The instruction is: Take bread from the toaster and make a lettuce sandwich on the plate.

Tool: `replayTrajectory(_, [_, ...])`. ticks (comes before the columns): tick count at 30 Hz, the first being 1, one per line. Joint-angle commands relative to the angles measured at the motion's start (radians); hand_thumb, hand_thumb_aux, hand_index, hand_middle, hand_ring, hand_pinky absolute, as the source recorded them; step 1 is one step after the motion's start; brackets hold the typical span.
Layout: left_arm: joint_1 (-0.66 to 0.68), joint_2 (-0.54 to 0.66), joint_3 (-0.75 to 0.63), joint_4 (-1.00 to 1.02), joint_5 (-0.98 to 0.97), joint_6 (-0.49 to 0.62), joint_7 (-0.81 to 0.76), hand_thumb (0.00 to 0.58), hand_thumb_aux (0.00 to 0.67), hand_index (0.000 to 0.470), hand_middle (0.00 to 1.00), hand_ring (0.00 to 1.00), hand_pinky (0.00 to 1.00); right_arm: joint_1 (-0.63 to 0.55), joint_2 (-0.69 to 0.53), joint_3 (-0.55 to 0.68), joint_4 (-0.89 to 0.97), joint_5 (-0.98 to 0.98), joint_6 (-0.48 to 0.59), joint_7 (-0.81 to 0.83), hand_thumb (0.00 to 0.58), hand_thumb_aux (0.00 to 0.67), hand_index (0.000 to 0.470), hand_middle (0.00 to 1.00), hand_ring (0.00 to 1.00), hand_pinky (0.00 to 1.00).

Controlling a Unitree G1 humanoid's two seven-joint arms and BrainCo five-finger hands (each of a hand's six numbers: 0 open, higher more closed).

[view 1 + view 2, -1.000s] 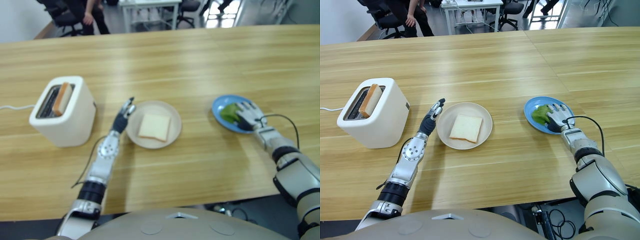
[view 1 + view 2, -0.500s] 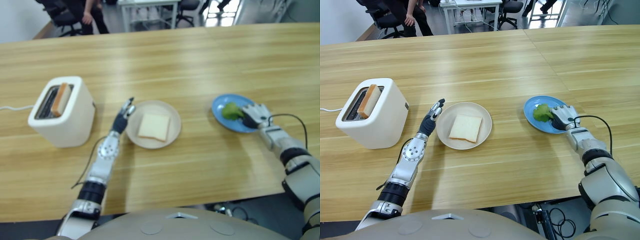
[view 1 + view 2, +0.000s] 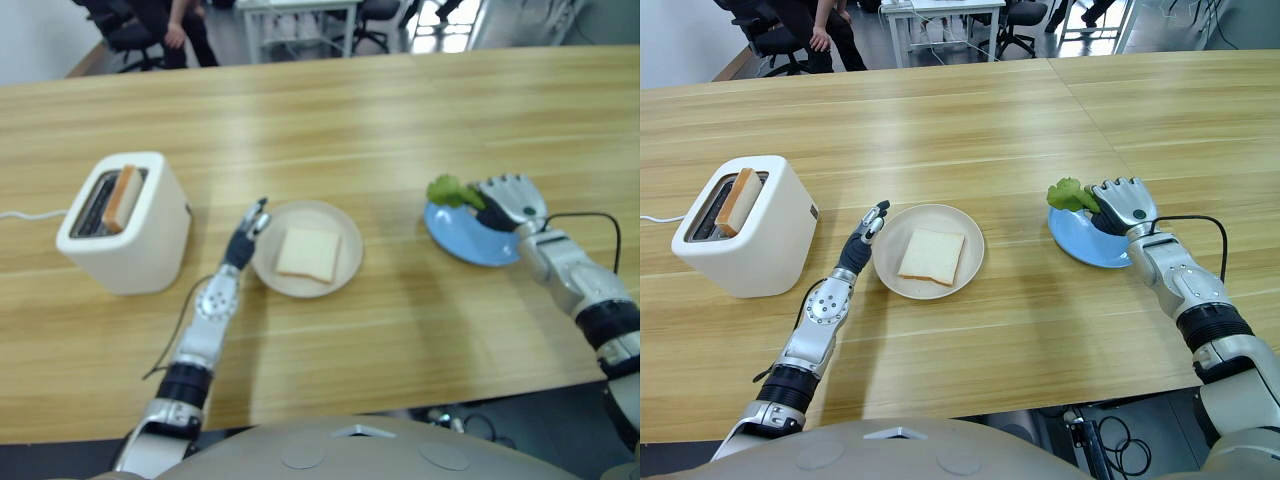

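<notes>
One lettuce [image 3: 1070, 194], leftward from right hand [image 3: 1124, 204]

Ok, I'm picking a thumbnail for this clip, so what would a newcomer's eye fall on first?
Probably the bright green lettuce, pinched in the right hand over the blue plate at the right. Then the white toaster at the left with a bread slice standing in its slot, and the beige plate in the middle holding a second slice, the open left hand beside it.

wood-grain table [image 3: 970, 120], glossy white toaster [image 3: 758, 250]
</notes>
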Motion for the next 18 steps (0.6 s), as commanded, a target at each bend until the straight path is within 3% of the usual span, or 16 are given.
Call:
replayTrajectory(1, [-0.003,-0.001,0.015,0.029,-0.013,-0.001,0.000,0.000,0.000,0.000,0.00,0.00,0.00,0.030,0.005,-0.042,-0.101,0.014,0.019,0.046,0.580,0.670,0.460,1.00,1.00,1.00])
replayTrajectory(8, [-0.023,-0.012,0.028,0.070,-0.044,-0.008,-0.010,0.000,0.000,0.000,0.00,0.00,0.00,0.016,0.169,-0.019,-0.250,0.025,0.020,0.133,0.580,0.670,0.460,1.00,1.00,1.00])
replayTrajectory(18, [-0.037,-0.008,0.034,0.100,-0.067,-0.013,-0.023,0.000,0.000,0.000,0.00,0.00,0.00,-0.012,0.433,0.101,-0.178,0.010,-0.017,0.200,0.580,0.670,0.460,1.00,1.00,1.00])
